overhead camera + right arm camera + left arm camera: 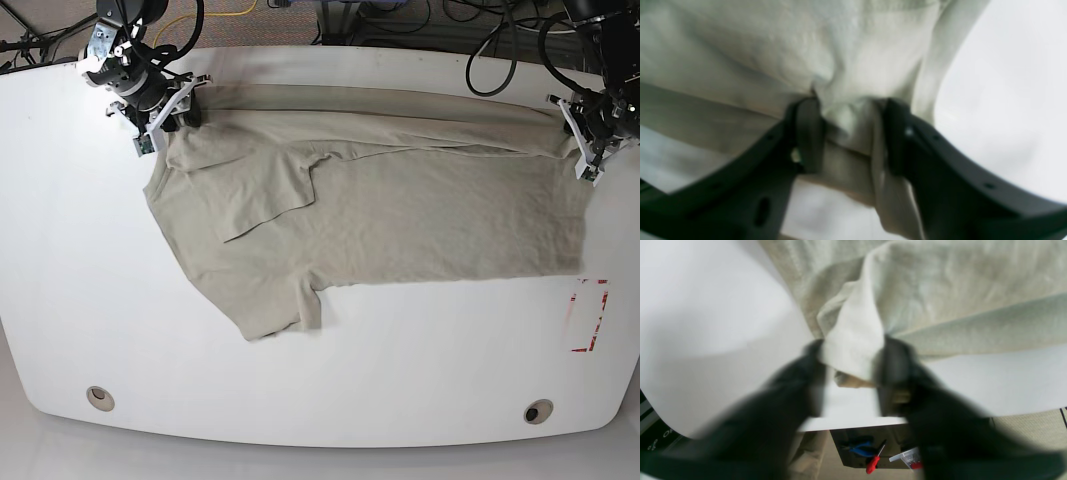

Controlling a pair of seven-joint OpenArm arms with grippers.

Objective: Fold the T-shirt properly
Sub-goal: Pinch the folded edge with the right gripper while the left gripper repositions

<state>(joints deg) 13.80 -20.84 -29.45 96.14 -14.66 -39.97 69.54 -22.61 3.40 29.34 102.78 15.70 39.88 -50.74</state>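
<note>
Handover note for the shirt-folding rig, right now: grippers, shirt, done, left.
Left gripper: jaws around a bunch of T-shirt fabric near the table edge; blurred, full clamp not certain.
Right gripper: jaws around a gathered fold of the shirt, same doubt.
Shirt: spread across the table, far long edge folded over lengthwise, one sleeve flipped onto the body, the other sleeve sticking out toward the near side.
Done: first lengthwise fold looks started.
Left: tuck the near sleeve, fold the near side, then fold crosswise.
</note>
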